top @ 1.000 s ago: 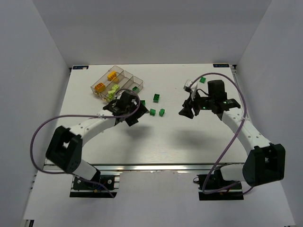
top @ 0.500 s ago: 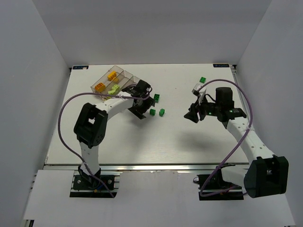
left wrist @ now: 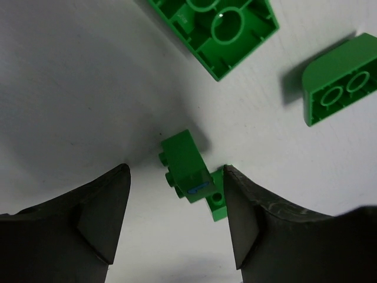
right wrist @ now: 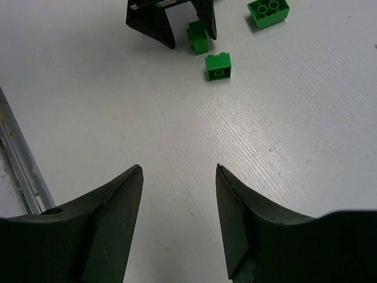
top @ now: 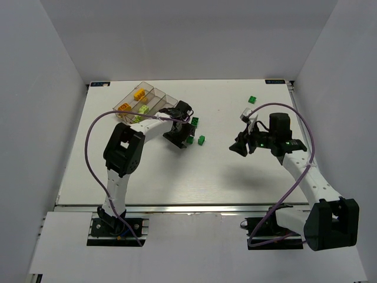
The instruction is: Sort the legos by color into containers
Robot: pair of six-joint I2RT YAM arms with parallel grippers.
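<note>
Surface: white table (top: 147,177), closed in on three sides by plain white walls (top: 53,71).
Tray: one clear tray (top: 158,94) of four long compartments, off to the left of the left jaws and behind their wrist, near the table's back-left corner.
Tray contents: one orange brick (top: 125,107), one yellow brick (top: 140,93), and lime pieces (top: 142,109) too small to count surely. The arm hides part of the nearest compartment.
Left arm: the left arm (top: 121,154) rises from its base, folds sharply at the elbow and reaches right along the tray's near side, wrist tipped down to the table.
Left jaws: the left gripper (top: 182,137) stands spread, one finger (left wrist: 88,218) on each side of a small dark green brick (left wrist: 187,158). That brick lies on the table nearer one finger, with bare table showing beside the other.
Past the left jaws: an upturned brick (left wrist: 227,29) just beyond the fingertips and a curved-top brick (left wrist: 339,76) just off to one side, both dark green and apart from each other.
Loose dark green count: five, being the four at the left jaws plus a lone brick (top: 252,99) well beyond the right jaws, near the back edge.
Right arm: the right arm (top: 306,177) climbs from its base and bends left at the elbow, wrist held above the table and aimed at the left gripper.
Right jaws: the right gripper (top: 240,147) is spread with nothing between its fingers and bare table beneath. The four bricks lie well ahead of its fingertips.
</note>
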